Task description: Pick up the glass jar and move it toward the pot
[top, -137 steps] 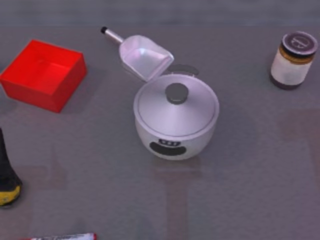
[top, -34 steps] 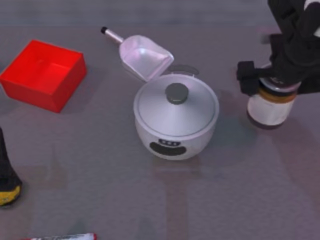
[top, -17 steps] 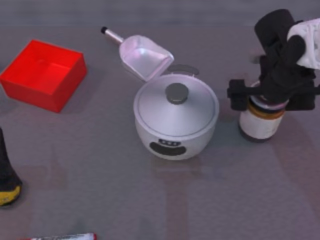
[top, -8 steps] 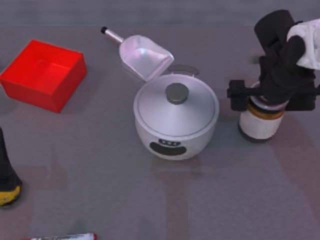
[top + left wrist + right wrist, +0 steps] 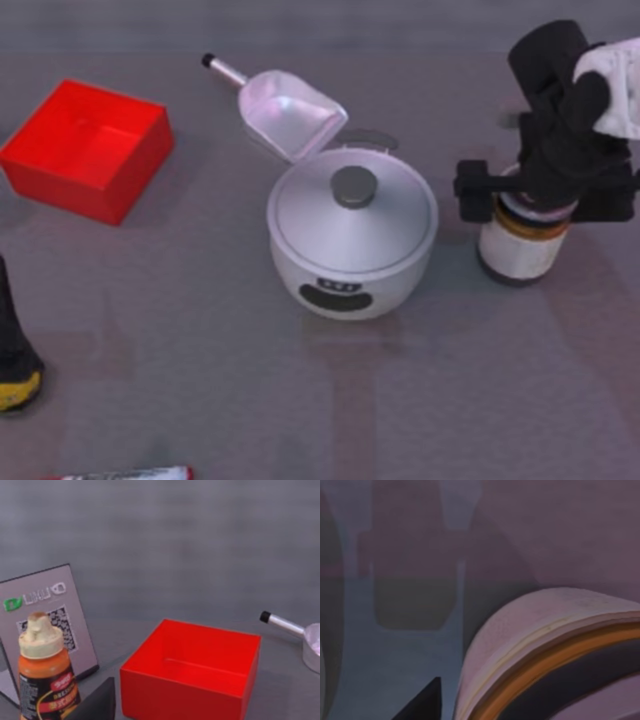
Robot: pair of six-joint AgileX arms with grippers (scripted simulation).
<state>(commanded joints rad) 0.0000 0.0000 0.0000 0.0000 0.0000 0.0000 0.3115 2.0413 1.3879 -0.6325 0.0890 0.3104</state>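
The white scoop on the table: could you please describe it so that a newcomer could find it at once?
Start at the large silvery-white pot with the domed lid in the middle of the table. Directly behind it lies the white scoop, its open mouth towards the pot. Its slim metal handle with a black tip sets it apart.

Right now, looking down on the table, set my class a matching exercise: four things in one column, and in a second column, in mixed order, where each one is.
Things:
1. glass jar
2. pot
3. red box
4. white scoop

Places:
A. at the table's left side, open and facing up
B. in the middle of the table, lid on
C. just behind the pot, handle pointing to the far left
D. to the right of the pot, under the right gripper

Pairs: 1-D, 2-B, 3-A, 4-C
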